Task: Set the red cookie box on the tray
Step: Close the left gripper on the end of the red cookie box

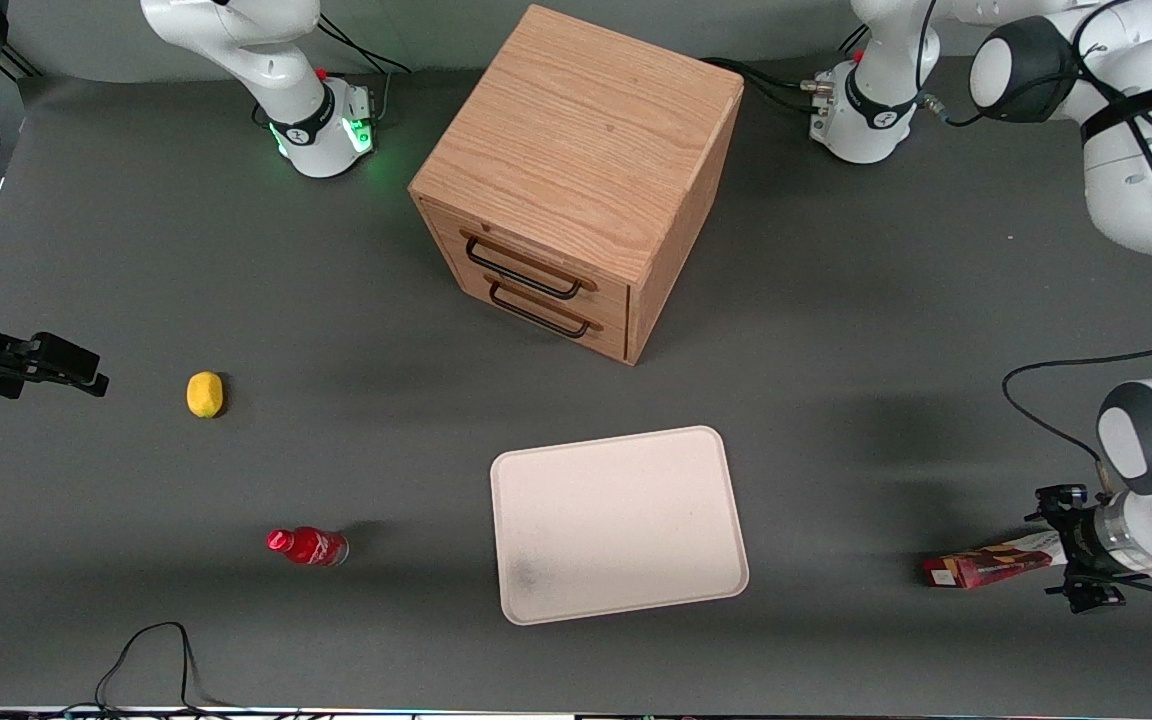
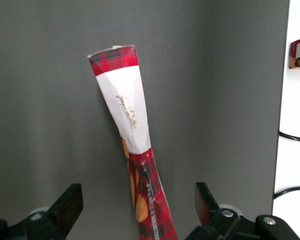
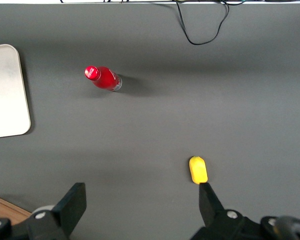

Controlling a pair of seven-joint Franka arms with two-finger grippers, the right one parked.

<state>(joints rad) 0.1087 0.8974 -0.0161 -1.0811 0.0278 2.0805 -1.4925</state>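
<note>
The red cookie box (image 1: pixel 984 566) lies flat on the dark table toward the working arm's end, about level with the tray's near edge. The left wrist view shows it as a long thin box (image 2: pixel 127 110) in red plaid with a white band. My left gripper (image 1: pixel 1076 572) hangs over the box's end that points away from the tray. The gripper (image 2: pixel 137 200) is open, one finger (image 2: pixel 70 200) on each side of the box, neither touching it. The cream tray (image 1: pixel 616 520) sits mid-table with nothing on it, a wide stretch of table apart from the box.
A wooden two-drawer cabinet (image 1: pixel 576 180) stands farther from the front camera than the tray. A red bottle (image 1: pixel 308 546) and a yellow lemon (image 1: pixel 204 393) lie toward the parked arm's end. The table edge (image 2: pixel 286 100) runs well clear of the box.
</note>
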